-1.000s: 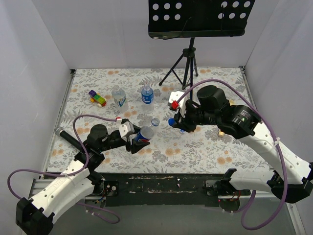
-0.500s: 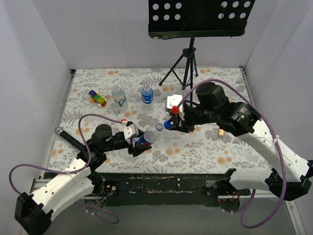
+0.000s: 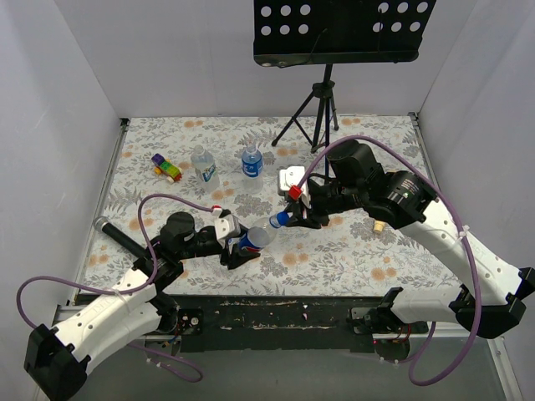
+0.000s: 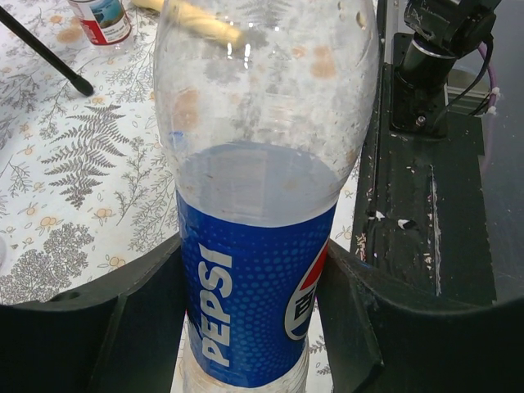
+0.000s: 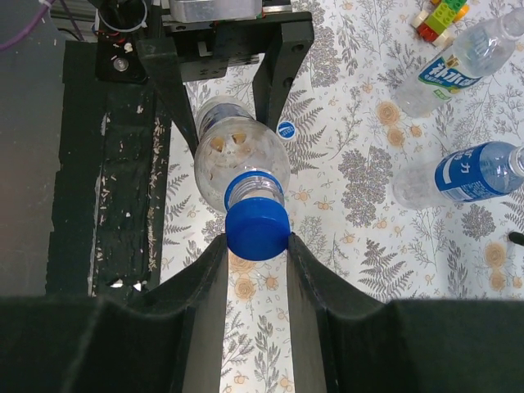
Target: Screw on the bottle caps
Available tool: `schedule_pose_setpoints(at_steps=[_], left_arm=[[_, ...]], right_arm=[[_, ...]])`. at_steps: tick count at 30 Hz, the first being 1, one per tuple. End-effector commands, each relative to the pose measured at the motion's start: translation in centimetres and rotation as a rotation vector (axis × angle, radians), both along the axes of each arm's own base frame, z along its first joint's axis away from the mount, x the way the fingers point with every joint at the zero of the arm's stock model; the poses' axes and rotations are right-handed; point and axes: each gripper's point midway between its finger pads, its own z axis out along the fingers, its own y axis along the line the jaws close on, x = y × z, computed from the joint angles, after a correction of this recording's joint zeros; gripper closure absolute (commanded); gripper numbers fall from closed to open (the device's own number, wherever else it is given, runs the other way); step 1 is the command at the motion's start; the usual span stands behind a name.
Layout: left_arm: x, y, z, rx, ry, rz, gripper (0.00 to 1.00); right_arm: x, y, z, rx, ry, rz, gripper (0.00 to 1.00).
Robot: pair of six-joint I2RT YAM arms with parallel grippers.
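Left wrist view shows the bottle with the blue label filling the frame, the left gripper pinching its body from both sides and holding it tilted above the table, neck pointing away toward the other arm. In the right wrist view the blue cap is squeezed between the closed fingers of the right gripper and sits right on the end of the bottle's neck. A second ago the top view had cap and bottle mouth clearly apart; since then the right arm has carried the cap across, and the left arm has lowered the bottle a little, so the two are now together. That probably means lining up is over and turning comes next, though whether the threads have caught cannot be told. A loose blue cap lies on the table just beside the held bottle, out of the way. Farther back, two other bottles stand near a toy block, well apart from the work, and a tan stick lies beyond the right arm. At the back stands a music stand. Nothing sits between the two grippers; the main risk looks like a crooked start on the threads.
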Motion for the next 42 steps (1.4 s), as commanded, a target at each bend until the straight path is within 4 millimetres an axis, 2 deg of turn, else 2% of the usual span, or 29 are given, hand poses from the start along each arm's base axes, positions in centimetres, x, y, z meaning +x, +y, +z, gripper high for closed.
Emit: schedule_pose_setpoints(at_steps=[1, 11, 19, 29, 34, 42], left_arm=[[-0.1, -0.3, 1.7, -0.012, -0.044, -0.023, 0.45], [-0.8, -0.6, 1.3, 0.028, -0.038, -0.055, 0.45], [-1.1, -0.8, 1.6, 0.034, -0.047, -0.073, 0.45], [-0.9, -1.1, 2.4, 0.053, -0.069, -0.095, 0.45], [-0.9, -1.4, 2.4, 0.091, -0.07, -0.13, 0.45], [-0.3, -2.9, 4.5, 0.078, -0.097, -0.198, 0.46]], right_arm=[[-0.8, 0.1, 1.7, 0.039, -0.022, 0.055, 0.87], [-1.6, -0.2, 0.7, 0.013, 0.001, 0.085, 0.87], [-1.5, -0.5, 0.1, -0.007, 0.001, 0.076, 0.87], [-2.5, -1.2, -1.2, -0.06, 0.033, 0.104, 0.88], [-2.7, -1.5, -1.2, -0.07, 0.032, 0.11, 0.88], [-2.6, -1.7, -1.5, -0.092, 0.03, 0.101, 0.9]])
